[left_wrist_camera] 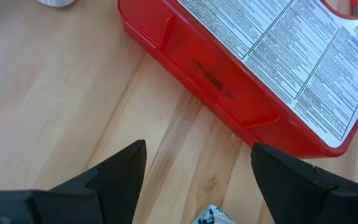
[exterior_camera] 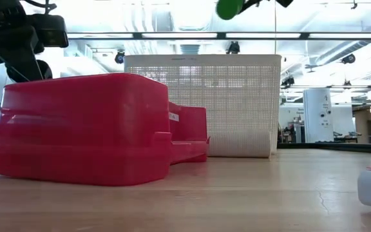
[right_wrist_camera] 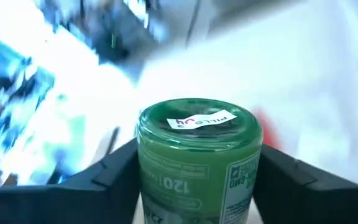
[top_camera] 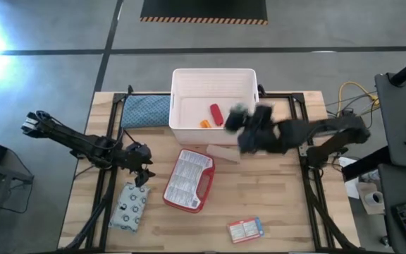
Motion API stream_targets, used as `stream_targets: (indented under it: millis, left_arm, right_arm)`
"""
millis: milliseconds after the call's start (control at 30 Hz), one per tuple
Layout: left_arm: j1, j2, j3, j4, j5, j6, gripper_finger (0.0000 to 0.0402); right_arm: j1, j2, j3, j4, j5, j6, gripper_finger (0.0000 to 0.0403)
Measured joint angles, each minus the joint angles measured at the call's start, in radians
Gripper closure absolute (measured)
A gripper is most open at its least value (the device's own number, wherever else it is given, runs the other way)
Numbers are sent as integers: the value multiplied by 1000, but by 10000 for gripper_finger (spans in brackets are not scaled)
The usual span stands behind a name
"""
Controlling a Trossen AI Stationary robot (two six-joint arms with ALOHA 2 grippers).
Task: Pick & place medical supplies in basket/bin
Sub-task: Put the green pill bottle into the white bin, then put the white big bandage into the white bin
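The white slotted basket (top_camera: 189, 79) stands at the far middle of the table, with a red cylinder (top_camera: 216, 113) and a small orange piece (top_camera: 204, 123) inside. My right gripper (top_camera: 240, 121) is over the basket's right part, opening around the green bottle (right_wrist_camera: 197, 158), which also shows high in the low view (exterior_camera: 227, 8). My left gripper (top_camera: 143, 168) hovers open over bare wood, between the red-edged case (top_camera: 189, 180) and the grey-white pouch (top_camera: 130, 206). The case lies flat, and its red side (left_wrist_camera: 216, 74) is ahead of the open fingers. The small box (top_camera: 245, 229) lies near the table's near edge. My right gripper has the green bottle between its two fingers, on the bottle's sides near its base. The arm reaches in from the table's right. The bottle is lifted clear, above the basket's rim, with its labelled base showing to the wrist camera.
A blue quilted pad (top_camera: 146, 109) lies left of the basket. A white roll (top_camera: 224, 152) rests against the basket's near wall and also shows in the low view (exterior_camera: 240, 145). Bare wood lies between the case and the small box.
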Motion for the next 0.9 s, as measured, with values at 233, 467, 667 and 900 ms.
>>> stream_targets:
  millis: [233, 467, 667, 900]
  left_arm:
    - [0, 1, 0, 6, 0, -14, 133]
    - [0, 1, 0, 6, 0, -61, 133]
    - [0, 1, 0, 6, 1, -64, 133]
    - [0, 1, -1, 6, -10, -64, 133]
  right_arm:
    - [-236, -56, 0, 162, -151, -445, 46]
    - [-245, -40, 0, 211, -435, -726, 32]
    - [-4, 26, 0, -76, -582, -670, 31]
    - [295, 180, -10, -450, -576, -183, 31]
